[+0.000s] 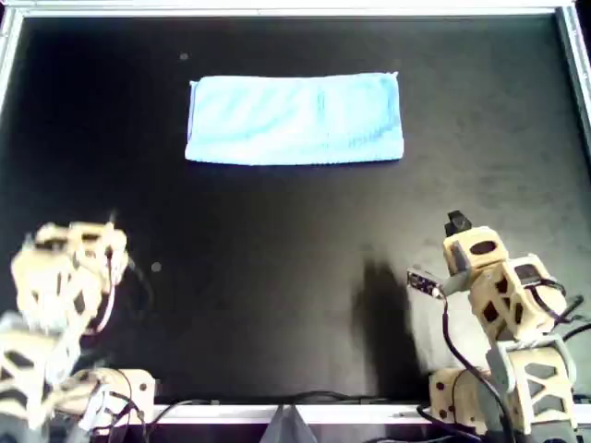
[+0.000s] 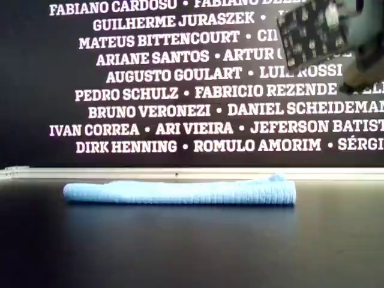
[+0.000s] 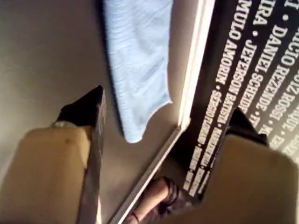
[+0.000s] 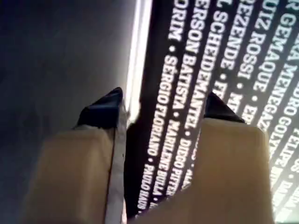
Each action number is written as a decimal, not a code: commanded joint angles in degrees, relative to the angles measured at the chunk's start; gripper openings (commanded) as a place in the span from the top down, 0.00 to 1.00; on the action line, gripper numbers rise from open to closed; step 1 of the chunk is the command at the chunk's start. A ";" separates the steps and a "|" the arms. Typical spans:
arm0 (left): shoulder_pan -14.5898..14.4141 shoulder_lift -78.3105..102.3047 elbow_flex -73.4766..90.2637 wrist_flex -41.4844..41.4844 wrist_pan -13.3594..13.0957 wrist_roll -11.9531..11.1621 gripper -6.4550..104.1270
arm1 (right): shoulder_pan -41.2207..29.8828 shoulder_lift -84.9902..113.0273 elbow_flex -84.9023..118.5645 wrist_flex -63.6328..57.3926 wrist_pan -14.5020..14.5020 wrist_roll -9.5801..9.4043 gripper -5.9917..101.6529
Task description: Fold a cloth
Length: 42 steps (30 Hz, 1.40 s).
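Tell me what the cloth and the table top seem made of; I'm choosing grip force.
The cloth looks like thin, soft microfibre: pale blue, matte, with a fine ribbed weave and limp rounded folded edges. The table top appears to be a dark, smooth, matte sheet, possibly rubber or laminate; its material cannot be told for sure.

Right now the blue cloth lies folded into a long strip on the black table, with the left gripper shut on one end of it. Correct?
Not quite. The left gripper is open and holds nothing, as the left wrist view shows; the overhead view shows both arms well clear of the cloth. It does lie folded on the black table.
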 commanded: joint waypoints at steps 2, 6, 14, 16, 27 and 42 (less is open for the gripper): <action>0.35 6.68 7.03 -0.79 0.26 -0.26 0.11 | 0.09 1.23 -0.09 -0.35 -0.26 -0.26 0.31; 0.35 6.68 13.18 -1.58 0.26 0.44 0.11 | 0.18 1.14 1.85 -0.35 -0.53 -0.35 0.31; 0.44 5.89 24.79 -23.20 0.26 -0.18 0.11 | 0.18 -0.18 3.78 -2.11 -0.53 0.26 0.30; 0.35 2.81 26.89 -29.44 0.26 -0.18 0.11 | -0.09 -0.53 5.71 -5.98 -0.44 -0.53 0.30; -0.79 -38.06 9.76 -35.24 0.26 0.53 0.10 | 0.26 -34.45 0.88 -26.37 -0.53 -0.53 0.30; -6.33 -79.89 -24.17 -35.24 0.09 -0.35 0.04 | 2.64 -91.41 -43.77 -27.60 -0.53 0.62 0.30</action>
